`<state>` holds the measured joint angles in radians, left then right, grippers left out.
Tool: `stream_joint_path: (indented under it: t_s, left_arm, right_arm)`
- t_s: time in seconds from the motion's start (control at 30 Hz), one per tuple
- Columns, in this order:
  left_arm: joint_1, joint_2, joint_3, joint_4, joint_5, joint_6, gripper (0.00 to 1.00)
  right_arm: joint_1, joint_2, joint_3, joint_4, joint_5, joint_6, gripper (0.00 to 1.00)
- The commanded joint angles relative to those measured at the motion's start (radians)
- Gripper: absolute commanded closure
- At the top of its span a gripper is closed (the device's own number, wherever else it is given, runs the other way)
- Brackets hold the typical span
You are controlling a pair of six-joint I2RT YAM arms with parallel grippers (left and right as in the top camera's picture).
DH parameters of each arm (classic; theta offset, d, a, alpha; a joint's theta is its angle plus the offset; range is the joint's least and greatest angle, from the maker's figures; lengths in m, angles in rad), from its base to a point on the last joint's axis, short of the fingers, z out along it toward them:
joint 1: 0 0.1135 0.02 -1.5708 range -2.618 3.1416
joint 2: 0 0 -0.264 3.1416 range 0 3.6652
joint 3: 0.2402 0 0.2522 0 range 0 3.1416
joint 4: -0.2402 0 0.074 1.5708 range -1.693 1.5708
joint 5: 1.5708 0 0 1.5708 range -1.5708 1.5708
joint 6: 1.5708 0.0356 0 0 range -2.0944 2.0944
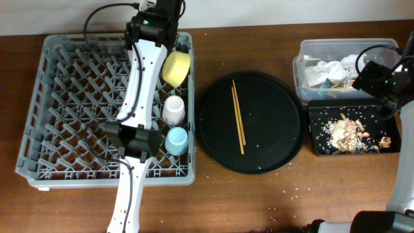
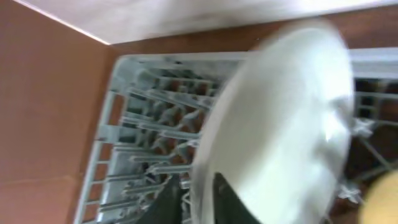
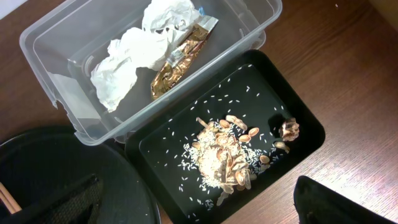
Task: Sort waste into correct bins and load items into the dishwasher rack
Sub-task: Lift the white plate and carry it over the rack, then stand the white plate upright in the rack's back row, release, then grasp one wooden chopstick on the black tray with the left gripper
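Note:
My left gripper (image 2: 200, 210) is opening at the rim of the white plate (image 2: 280, 130), which is tilted over the far part of the grey dishwasher rack (image 2: 134, 149). In the overhead view the gripper (image 1: 154, 22) is at the rack's (image 1: 58, 116) far edge and the plate is hidden. The yellow bowl (image 1: 176, 67), white cup (image 1: 173, 109) and light-blue cup (image 1: 176, 140) stand in the rack's right side. The chopsticks (image 1: 238, 120) lie on the round black tray (image 1: 278, 129). My right gripper (image 3: 205, 208) is open and empty above the black rectangular tray (image 3: 161, 149).
The clear tub (image 3: 56, 37) holds crumpled napkins (image 3: 124, 65) and the brown-gold wrapper (image 3: 177, 62). The black rectangular tray (image 1: 318, 145) holds beige food scraps (image 3: 224, 158), with the tub (image 1: 304, 61) behind it. Rice grains dot the rectangular tray.

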<state>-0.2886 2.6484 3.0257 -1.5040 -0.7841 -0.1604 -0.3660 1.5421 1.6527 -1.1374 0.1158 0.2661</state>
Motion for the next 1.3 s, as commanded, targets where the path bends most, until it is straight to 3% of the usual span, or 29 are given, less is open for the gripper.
stream_joint_path:
  t_s: [0.0,0.07,0.17,0.3,0.4,0.6,0.9,1.07,1.27]
  left_arm:
    - [-0.003,0.007,0.003,0.000,0.093,-0.010,0.50]
    - [-0.005,0.000,0.021,-0.010,0.109,-0.010,0.45]
    - [-0.013,-0.065,0.115,-0.081,0.339,-0.010,0.44]
    - [-0.052,-0.196,0.114,-0.159,0.666,-0.010,0.44]
    - [-0.137,-0.198,0.068,-0.181,0.839,-0.031,0.44]
    - [-0.364,-0.192,-0.316,-0.065,0.814,-0.148,0.44]
    - [-0.387,-0.192,-0.816,0.278,0.814,-0.356,0.52]
    - [-0.386,-0.192,-0.914,0.405,0.814,-0.374,0.57]
    - [-0.386,-0.189,-0.953,0.443,0.814,-0.374,0.61]
  right_arm:
    - [-0.001,0.004,0.001,0.000,0.016,0.012,0.01]
    - [-0.001,0.004,0.002,0.000,0.016,0.012,0.02]
    - [-0.001,0.004,0.001,0.000,0.016,0.012,0.01]
    - [-0.001,0.004,0.002,0.000,0.016,0.012,0.02]
    - [-0.001,0.004,0.002,0.000,0.016,0.011,0.02]
    - [-0.001,0.004,0.001,0.000,0.016,0.012,0.01]
    - [-0.001,0.004,0.002,0.000,0.016,0.012,0.02]
    - [-0.001,0.004,0.002,0.000,0.016,0.012,0.02]
    - [-0.001,0.004,0.002,0.000,0.016,0.012,0.02]
